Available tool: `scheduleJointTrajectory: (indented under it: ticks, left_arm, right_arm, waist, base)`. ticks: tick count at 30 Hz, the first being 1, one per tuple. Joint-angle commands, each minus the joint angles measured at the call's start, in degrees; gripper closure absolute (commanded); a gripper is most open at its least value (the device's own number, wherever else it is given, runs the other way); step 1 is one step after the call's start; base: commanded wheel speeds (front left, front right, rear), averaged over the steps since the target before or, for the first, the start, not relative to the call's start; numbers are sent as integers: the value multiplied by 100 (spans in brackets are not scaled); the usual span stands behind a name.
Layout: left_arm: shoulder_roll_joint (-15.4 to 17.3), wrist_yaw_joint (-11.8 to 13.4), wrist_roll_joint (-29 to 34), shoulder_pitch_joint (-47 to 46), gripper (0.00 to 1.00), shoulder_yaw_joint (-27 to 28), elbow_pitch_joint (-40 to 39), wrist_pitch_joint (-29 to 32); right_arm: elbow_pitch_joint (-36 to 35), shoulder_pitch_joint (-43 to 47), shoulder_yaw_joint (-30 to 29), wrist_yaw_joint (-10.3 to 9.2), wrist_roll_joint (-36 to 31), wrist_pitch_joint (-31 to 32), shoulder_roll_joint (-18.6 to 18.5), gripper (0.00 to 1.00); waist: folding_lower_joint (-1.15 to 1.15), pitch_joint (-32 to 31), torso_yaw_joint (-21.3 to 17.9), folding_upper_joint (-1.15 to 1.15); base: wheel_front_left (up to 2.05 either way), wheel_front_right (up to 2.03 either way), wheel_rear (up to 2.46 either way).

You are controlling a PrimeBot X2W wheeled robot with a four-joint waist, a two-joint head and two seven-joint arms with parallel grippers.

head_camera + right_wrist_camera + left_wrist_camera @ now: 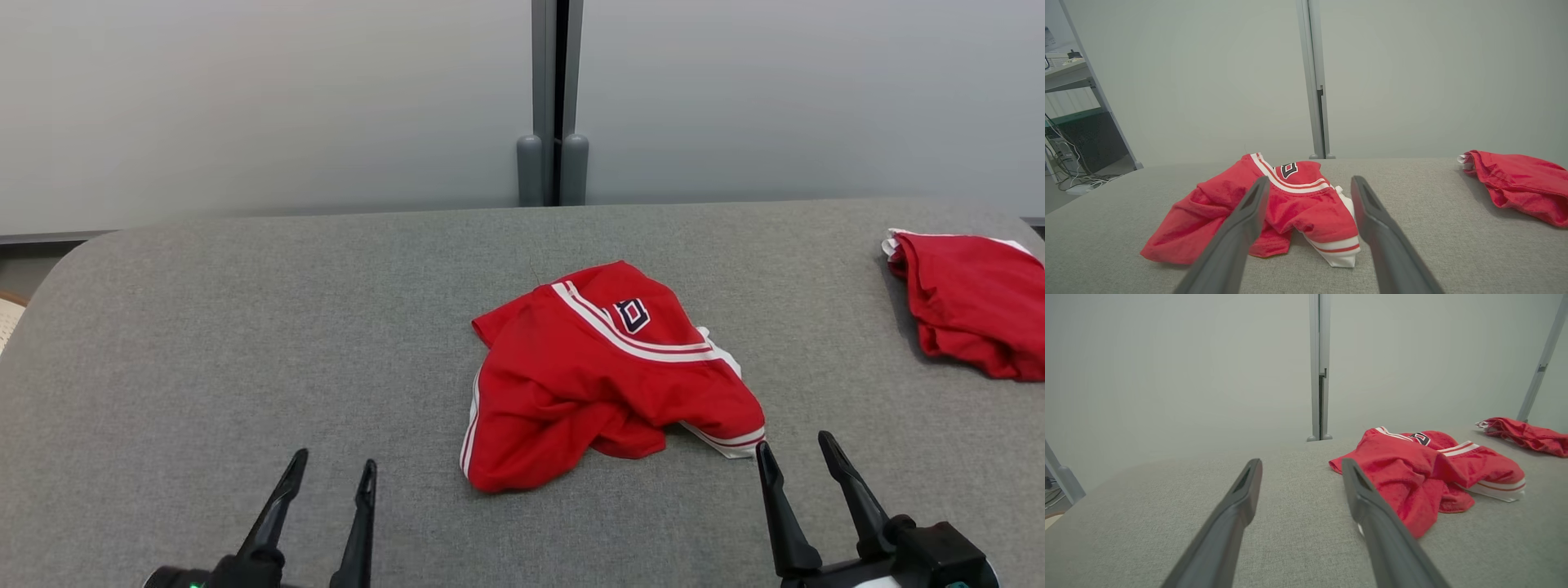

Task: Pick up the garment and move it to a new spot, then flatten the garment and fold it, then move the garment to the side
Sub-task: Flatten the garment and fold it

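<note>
1. Here, the head view looks down on the grey surface. The garment lies in a crumpled heap about midway between its left and right edges.
2. From that view, the left gripper sits by the near edge toward the left, fingers spread with nothing between them and well apart from the garment.
3. The right gripper sits by the near edge toward the right, also spread and empty. One fingertip shows just beside the garment's hem, but is above it and does not touch.
4. The right wrist view, low over the surface, brings in shelving with loose cables beyond the left edge.
5. The left wrist view shows the heap's humped profile from the side, and a slanted grey post behind the far right corner.
6. The garment is red, crossed by a white-and-red striped band, with a dark emblem outlined in white near its far side. A white-trimmed hem is turned out at its near right.
7. A second red garment lies bunched at the far right corner, well apart.
</note>
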Motion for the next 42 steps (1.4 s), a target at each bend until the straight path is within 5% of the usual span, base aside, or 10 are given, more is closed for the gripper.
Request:
scheduleJointTrajectory:
  ticks: [1, 7, 15, 19, 28, 42]
  left_arm:
    - [38, -53, 51, -151, 0, -28, 21, -24]
    - [582, -388, -142, -1416, 0, -743, 521, -24]
    - [2400, -381, -2227, -4004, 0, -3346, 908, 333]
    - [2761, -382, -3019, -5102, 0, -4141, 983, 696]
    - [2677, -383, -4054, -6750, 0, -5365, 1436, 1069]
    - [2185, -384, -3990, -7656, 0, -6540, 2776, 922]
  right_arm:
    - [-16, -52, 10, -11, 13, 1, -34, 0]
    - [-122, -353, 27, -11, 21, 0, -212, 0]
    - [-295, -960, 113, -12, 43, 1, -372, 0]
    - [-367, -1211, 142, -11, 52, 0, -337, 0]
    - [-448, -1508, 113, -12, 84, 0, -329, 0]
    - [-554, -1520, 58, -12, 65, 1, -342, 0]
  waist:
    - [0, 66, -8, 0]
    - [0, 731, 17, 0]
    - [0, 1722, -191, 0]
    - [0, 2181, -378, 0]
    - [0, 2862, -649, 0]
    - [0, 3089, -755, 0]
  base:
    - [0, 0, 0]
    - [0, 0, 0]
    - [0, 0, 0]
    - [0, 0, 0]
    - [0, 0, 0]
    - [0, 0, 0]
